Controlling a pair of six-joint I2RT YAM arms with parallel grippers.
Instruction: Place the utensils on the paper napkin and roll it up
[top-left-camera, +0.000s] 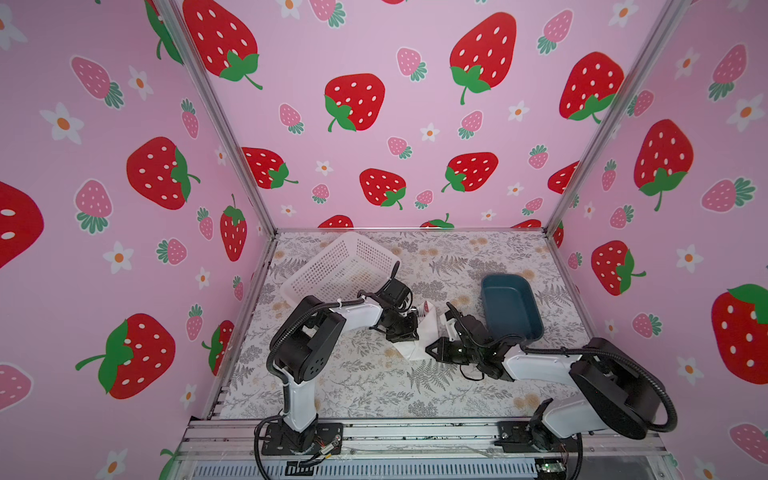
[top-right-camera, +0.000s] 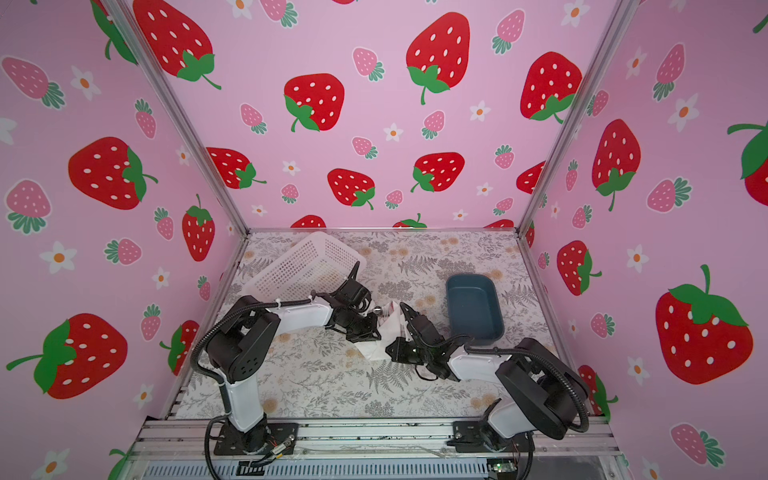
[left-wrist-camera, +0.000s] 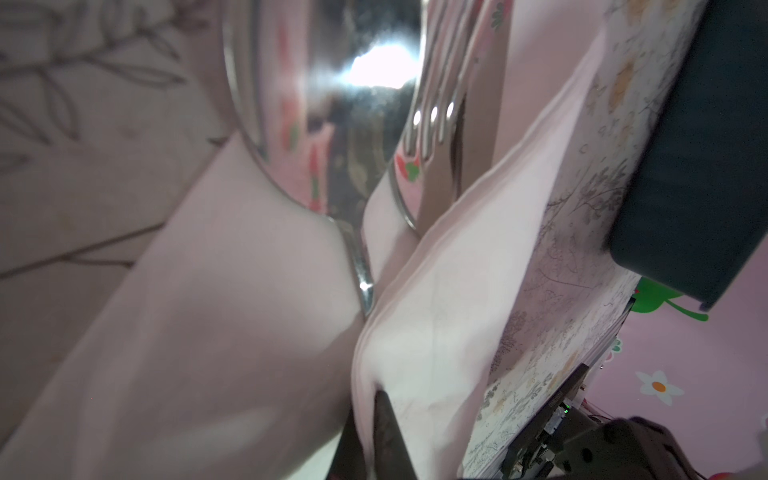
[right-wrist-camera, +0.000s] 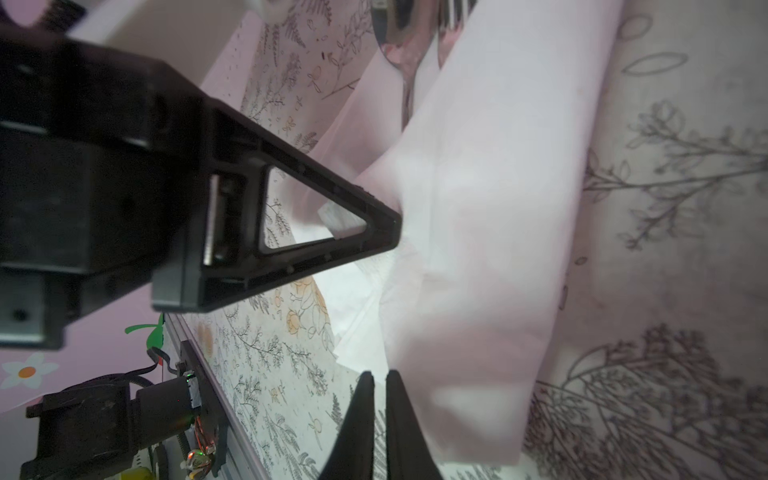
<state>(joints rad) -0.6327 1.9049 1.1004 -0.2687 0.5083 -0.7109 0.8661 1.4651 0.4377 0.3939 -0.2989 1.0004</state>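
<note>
The white paper napkin (top-left-camera: 417, 347) (top-right-camera: 379, 338) lies folded over the utensils in mid-table. In the left wrist view a shiny spoon (left-wrist-camera: 332, 104) and fork (left-wrist-camera: 436, 116) stick out of the napkin (left-wrist-camera: 436, 291); their handles are hidden inside. The spoon bowl (right-wrist-camera: 399, 25) also shows in the right wrist view. My left gripper (left-wrist-camera: 368, 399) (top-left-camera: 413, 332) is shut on a raised fold of the napkin. My right gripper (right-wrist-camera: 377, 374) (top-left-camera: 428, 349) is shut beside the napkin's (right-wrist-camera: 478, 249) near end, with a bit of napkin and tablecloth showing in the slit between its fingers.
A white perforated basket (top-left-camera: 332, 266) leans tilted at the back left, behind the left arm. A dark blue bin (top-left-camera: 511, 307) (left-wrist-camera: 698, 166) stands to the right of the napkin, close to the right arm. The aluminium rail (top-left-camera: 415, 432) runs along the front.
</note>
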